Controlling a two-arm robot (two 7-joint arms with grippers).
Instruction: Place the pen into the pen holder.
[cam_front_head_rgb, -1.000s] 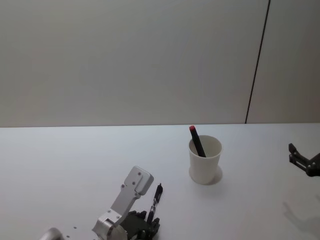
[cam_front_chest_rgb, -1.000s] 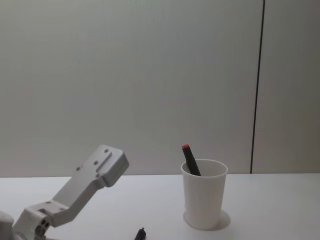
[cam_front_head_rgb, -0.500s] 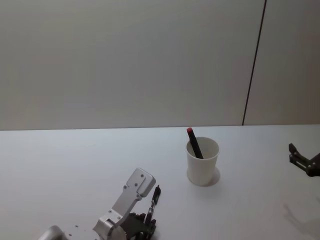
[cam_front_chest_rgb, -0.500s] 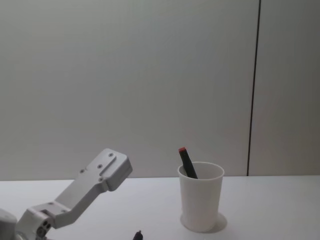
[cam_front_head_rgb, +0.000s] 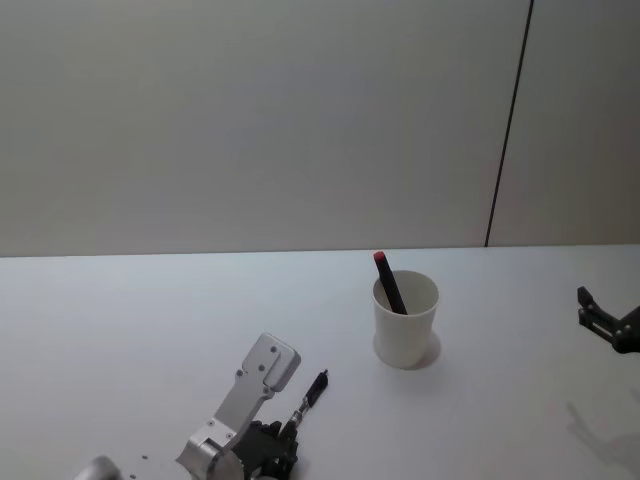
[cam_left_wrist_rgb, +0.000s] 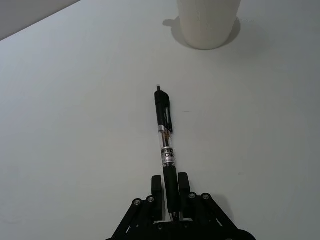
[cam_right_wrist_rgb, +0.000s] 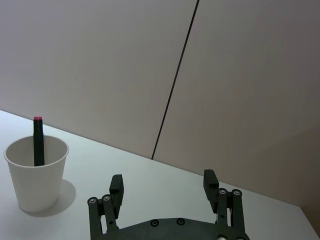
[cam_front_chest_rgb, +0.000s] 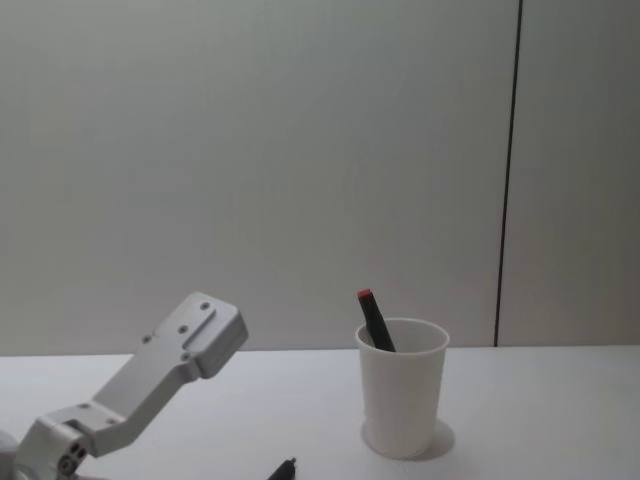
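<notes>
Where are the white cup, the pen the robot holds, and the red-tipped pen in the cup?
white cup (cam_front_head_rgb: 405, 335), head view, front wall below the rim.
held pen (cam_left_wrist_rgb: 164, 140), left wrist view, middle of the barrel.
red-tipped pen (cam_front_head_rgb: 387, 276), head view, dark barrel above the cup's rim.

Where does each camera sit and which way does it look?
Head: high, looks down at the table; left pincer and right pincer show.
Chest: lower, looks across at the pen holder; left arm shows.
Left wrist: looks over the left pincer, shut on the pen.
Right wrist: looks over the open right pincer.
All share the pen holder.
</notes>
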